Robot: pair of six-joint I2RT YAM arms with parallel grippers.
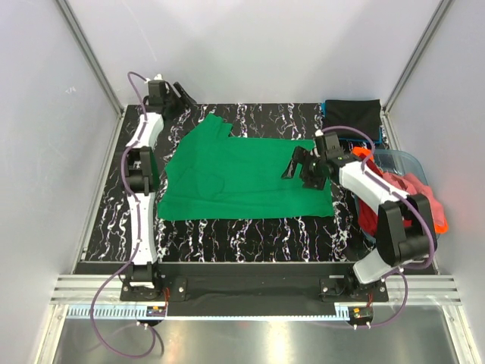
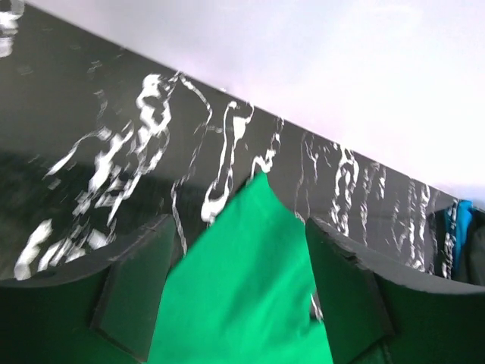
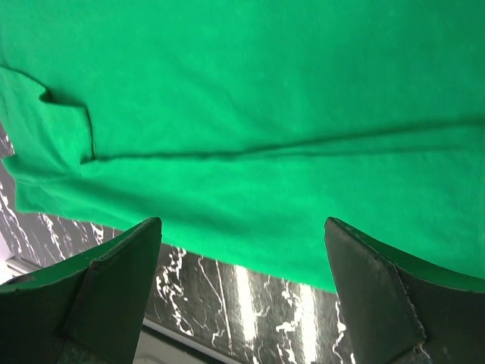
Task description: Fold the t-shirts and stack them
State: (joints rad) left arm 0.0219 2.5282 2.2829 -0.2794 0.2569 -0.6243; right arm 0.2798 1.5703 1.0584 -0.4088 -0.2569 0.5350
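**Top external view: green shirt laid flat, both claws apart**

The green t-shirt [image 1: 242,178] lies spread across the middle of the table [image 1: 250,227], seemingly opened out so it can be folded. It is bright, plain and mostly smooth. One sleeve pokes toward the table's far edge, and the right wrist view shows a long crease along the body.

The right gripper [image 1: 297,171] hangs over the shirt's end nearest the table's right edge, jaws wide with nothing between them. It looks ready to take that edge.

The left gripper [image 1: 184,95] sits at the table's far-left corner, jaws apart. Its own camera shows a green corner lying between the fingers, not pinched as far as I can tell.

A black t-shirt [image 1: 352,115] rests at the table's far-right corner. At the table's right edge, a clear tub [image 1: 405,158] holds red t-shirts [image 1: 409,189].
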